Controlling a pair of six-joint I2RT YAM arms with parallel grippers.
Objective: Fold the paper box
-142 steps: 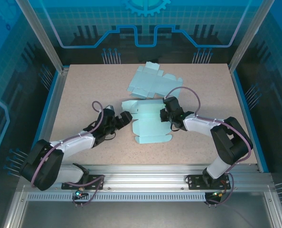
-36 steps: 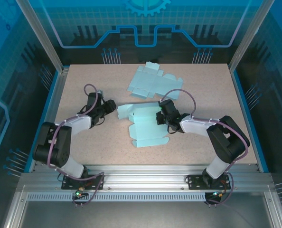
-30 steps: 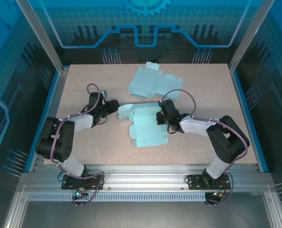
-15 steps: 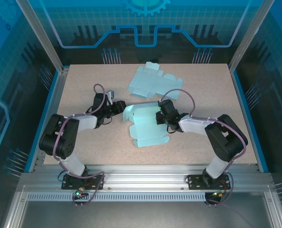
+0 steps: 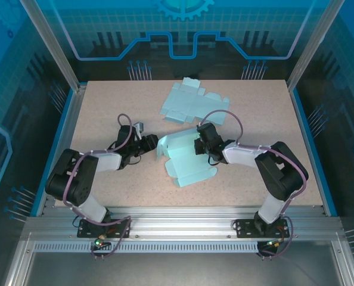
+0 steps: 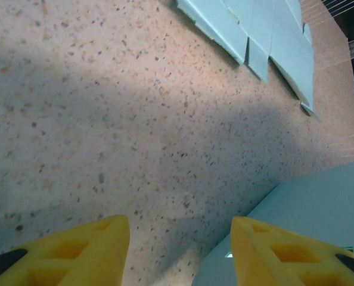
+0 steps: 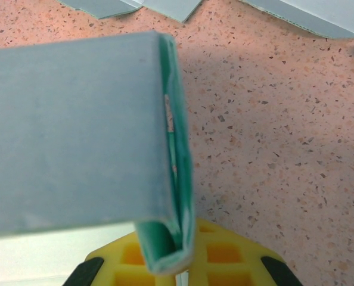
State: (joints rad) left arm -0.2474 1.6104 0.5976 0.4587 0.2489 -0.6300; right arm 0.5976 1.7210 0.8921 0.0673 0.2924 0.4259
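Note:
The paper box (image 5: 186, 159) is a light blue, partly folded blank lying mid-table, its left flap (image 5: 163, 145) standing up. My right gripper (image 5: 199, 146) is shut on the box's doubled right edge; in the right wrist view that folded edge (image 7: 176, 196) is pinched between the yellow fingers (image 7: 236, 262), with a blue panel (image 7: 75, 137) spreading to the left. My left gripper (image 5: 151, 143) is open just left of the raised flap. In the left wrist view its yellow fingertips (image 6: 87, 247) stand apart over bare table, and a blue panel (image 6: 326, 220) rises beside the right one.
A second flat blue blank (image 5: 189, 101) lies at the back of the table and is also seen at the top of the left wrist view as the same blank (image 6: 266, 36). The speckled tabletop (image 5: 105, 113) is ringed by a metal frame.
My left gripper has swung right, up to the box's left flap. The flap now stands more upright and the box has turned slightly. The right gripper has held its grip.

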